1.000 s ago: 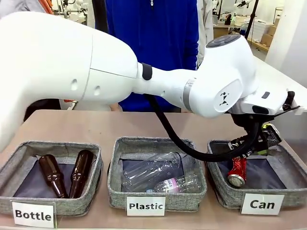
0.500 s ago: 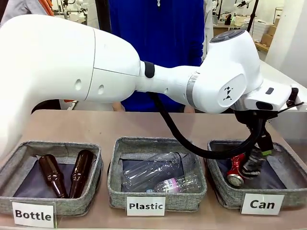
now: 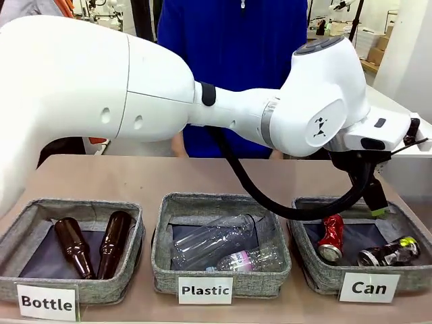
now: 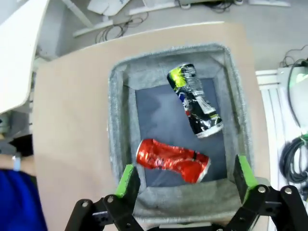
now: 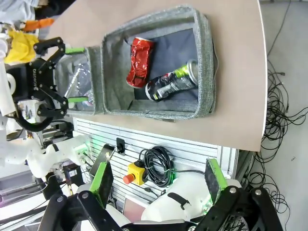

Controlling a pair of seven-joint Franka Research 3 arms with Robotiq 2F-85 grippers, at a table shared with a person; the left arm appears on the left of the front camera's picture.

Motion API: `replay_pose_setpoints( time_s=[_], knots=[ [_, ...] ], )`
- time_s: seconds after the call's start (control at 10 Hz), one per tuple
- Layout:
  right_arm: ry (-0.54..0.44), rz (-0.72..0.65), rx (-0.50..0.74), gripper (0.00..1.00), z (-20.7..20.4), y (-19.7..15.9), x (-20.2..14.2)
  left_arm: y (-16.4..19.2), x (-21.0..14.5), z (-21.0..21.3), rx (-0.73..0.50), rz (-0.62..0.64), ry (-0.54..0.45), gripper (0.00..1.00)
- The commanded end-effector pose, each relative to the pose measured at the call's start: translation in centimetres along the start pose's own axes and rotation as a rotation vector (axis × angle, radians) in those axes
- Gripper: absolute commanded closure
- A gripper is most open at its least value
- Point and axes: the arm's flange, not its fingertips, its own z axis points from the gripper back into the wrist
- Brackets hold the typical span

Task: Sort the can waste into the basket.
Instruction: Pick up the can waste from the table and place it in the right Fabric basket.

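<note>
- Your left end effector [image 4: 185, 180] hangs above the far rim of the Can basket [image 4: 117, 144], jaws spread wide with nothing between the green pads [image 4: 127, 179].
- In the front view you see the left arm [image 3: 202, 108] reaching across the middle to the right side of the worktop [image 3: 202, 179], its end effector [image 3: 374, 202] above the back of the Can basket [image 3: 314, 270].
- The red can [image 3: 331, 237] lies inside that basket, leaning at the left, silver end toward you.
- The dark can [image 3: 390, 252] lies on its side to the right of the red one, on the dark lining; from the left wrist view the two sit close, and you cannot tell whether they touch.
- Your right end effector [image 5: 159, 180] is also spread, gripping nothing, looking from off the worktop's edge toward the Can basket [image 5: 207, 62], with both cans visible inside.
- The Plastic basket [image 3: 162, 260] in the middle holds clear plastic bottles [image 3: 216, 243].
- The Bottle basket [image 3: 20, 226] at the left holds two brown glass bottles [image 3: 74, 246].
- A person in a blue top [image 3: 229, 40] stands at the far side.
</note>
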Motion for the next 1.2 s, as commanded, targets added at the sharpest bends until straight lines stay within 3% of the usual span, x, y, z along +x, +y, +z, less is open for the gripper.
replay_pose_setpoints(
  time_s=[0.0, 0.3, 0.5, 0.7, 0.9, 1.1],
  knots=[
    [0.000, 0.000, 0.000, 0.00, 0.0, 0.0, 0.0, 0.2, -3.6, 5.3, 0.028, 0.122, 0.054, 0.00],
    [-0.100, 0.101, 0.071, 0.00, -2.4, 6.4, 3.1, 1.1, -11.7, 14.6, 0.103, 0.334, 0.002, 0.00],
    [-0.121, 0.182, 0.134, 0.00, -6.6, 11.5, 5.2, 1.4, -20.0, 21.6, 0.115, 0.534, -0.057, 0.00],
    [-0.082, 0.198, 0.214, 0.00, -11.9, 15.5, 6.1, 0.4, -30.5, 27.4, 0.062, 0.774, -0.116, 0.00],
    [-0.102, 0.069, 0.343, 0.00, -14.7, 17.7, 7.3, -1.6, -41.0, 32.2, -0.057, 0.912, -0.211, 0.00],
    [-0.137, -0.123, 0.507, 0.00, -15.1, 17.7, 8.8, -4.6, -48.1, 34.5, -0.234, 0.968, -0.404, 0.00]
  ],
)
